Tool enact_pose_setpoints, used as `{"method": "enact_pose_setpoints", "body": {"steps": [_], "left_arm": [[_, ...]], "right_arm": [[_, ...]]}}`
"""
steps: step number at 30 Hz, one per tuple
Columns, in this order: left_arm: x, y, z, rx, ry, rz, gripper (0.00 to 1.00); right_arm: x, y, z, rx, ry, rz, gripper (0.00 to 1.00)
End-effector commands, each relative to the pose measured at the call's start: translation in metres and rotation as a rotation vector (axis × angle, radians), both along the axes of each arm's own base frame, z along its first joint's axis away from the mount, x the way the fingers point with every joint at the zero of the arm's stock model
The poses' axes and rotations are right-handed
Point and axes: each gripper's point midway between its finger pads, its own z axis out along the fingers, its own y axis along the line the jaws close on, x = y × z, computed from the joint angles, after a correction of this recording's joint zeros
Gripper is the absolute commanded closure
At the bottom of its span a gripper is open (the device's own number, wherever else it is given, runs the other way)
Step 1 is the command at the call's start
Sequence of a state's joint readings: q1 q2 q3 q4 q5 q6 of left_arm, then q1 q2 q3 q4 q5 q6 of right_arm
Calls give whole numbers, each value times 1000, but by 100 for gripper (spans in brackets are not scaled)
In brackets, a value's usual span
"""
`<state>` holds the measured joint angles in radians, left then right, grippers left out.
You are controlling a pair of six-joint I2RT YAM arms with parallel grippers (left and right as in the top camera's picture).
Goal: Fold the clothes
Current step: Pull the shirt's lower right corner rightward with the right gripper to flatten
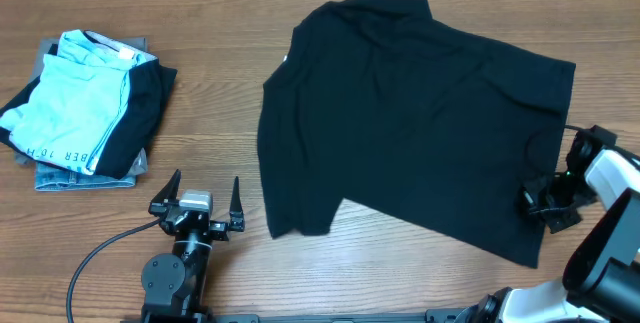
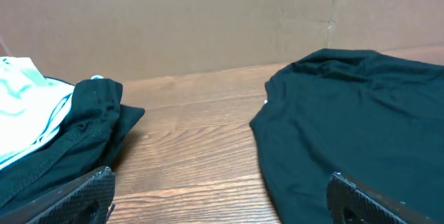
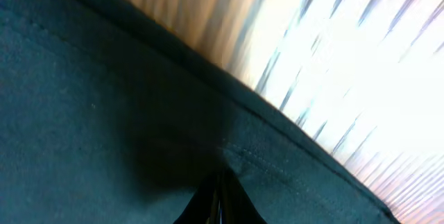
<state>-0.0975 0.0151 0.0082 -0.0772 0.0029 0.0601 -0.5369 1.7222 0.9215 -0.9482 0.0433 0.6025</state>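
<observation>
1. Risk: right pincer (image 1: 546, 203) appears clamped shut on the T-shirt (image 1: 420, 113) hem at its right edge. Thin fabric may slip out or lift as one layer only.
2. Risk: left pincer (image 1: 206, 191) is wide open and empty, near-left. A one-sided pull may bunch the cloth.
3. T-shirt: plain black, spread w/ light wrinkles, skewed, centre-right on counter (image 1: 200, 63).
</observation>
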Motion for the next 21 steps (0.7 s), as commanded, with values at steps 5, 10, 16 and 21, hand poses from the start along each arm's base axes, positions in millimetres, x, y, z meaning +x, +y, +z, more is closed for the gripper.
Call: {"method": "enact_pose_setpoints", "body": {"steps": [5,10,16,21], "left_arm": [[0,2,0,19,-7,10,0],[0,2,0,19,-7,10,0],[0,2,0,19,-7,10,0],[0,2,1,19,-8,10,0]], "right_arm": [[14,-33,11,-89,32,-29,96],[39,-21,38,20,-41,-23,96],[90,42,73,298,-311,289,92],[101,82,77,340,-336,465,87]]}}
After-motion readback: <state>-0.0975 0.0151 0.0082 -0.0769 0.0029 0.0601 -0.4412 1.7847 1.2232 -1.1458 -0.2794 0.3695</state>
